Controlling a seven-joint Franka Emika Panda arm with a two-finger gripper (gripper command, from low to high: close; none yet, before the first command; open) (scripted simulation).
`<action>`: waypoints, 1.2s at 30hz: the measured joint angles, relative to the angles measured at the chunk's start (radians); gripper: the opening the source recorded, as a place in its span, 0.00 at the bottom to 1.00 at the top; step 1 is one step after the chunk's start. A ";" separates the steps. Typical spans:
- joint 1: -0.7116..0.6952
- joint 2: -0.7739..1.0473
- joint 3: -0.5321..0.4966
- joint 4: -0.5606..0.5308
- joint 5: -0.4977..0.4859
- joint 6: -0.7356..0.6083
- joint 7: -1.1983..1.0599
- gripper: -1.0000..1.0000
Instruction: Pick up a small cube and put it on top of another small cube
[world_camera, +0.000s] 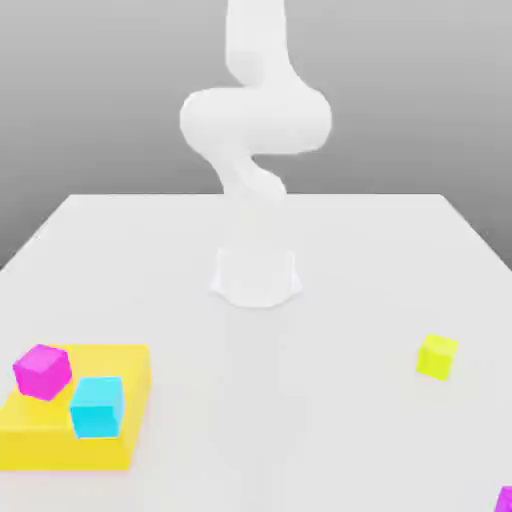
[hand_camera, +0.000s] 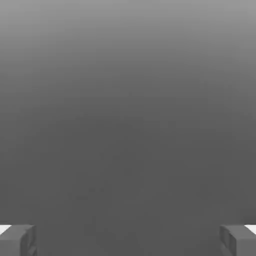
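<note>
On the white table (world_camera: 120, 240), toward the exterior view's right, I see the small cube (world_camera: 437, 356), lime-yellow, sitting alone with bare surface all round it. My arm (world_camera: 255, 120) rises from the table's middle, so the cube lies off to the exterior view's right of the arm's base (world_camera: 256, 277) and nearer the camera than it. Nothing touches it.

In the hand view the gripper (hand_camera: 128, 240) has its fingers (hand_camera: 17, 240) spread wide at the two edges of the picture, nothing between them, only plain grey beyond. So the pincer is apart and empty, and from the hand view I judge it isn't aimed at the cube.

Other side of the table: the big flat yellow block (world_camera: 30, 425) sits at the exterior view's left, near edge. The magenta cube (world_camera: 42, 370) and cyan cube (world_camera: 97, 406) rest on top of it, just beside each other; I can't tell if they touch. A second bit of magenta (world_camera: 505, 498) pokes in at the lower right corner, cut off by the frame.

The cube is equal-sided, no long axis to line up on; its faces look slightly turned from the table edges, so I'd judge a small wrist turn may help. The key relation: pick target to the right, likely stacking targets well apart on the left. Only one arm, so no choice there. Nothing done yet.
</note>
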 joint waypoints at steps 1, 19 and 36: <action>0.027 0.024 -0.002 -0.014 -0.003 0.016 -0.046 0.50; 0.444 0.417 -0.017 -0.252 -0.013 0.275 -0.826 0.50; 0.741 0.793 0.073 -0.467 -0.002 0.525 -1.557 0.50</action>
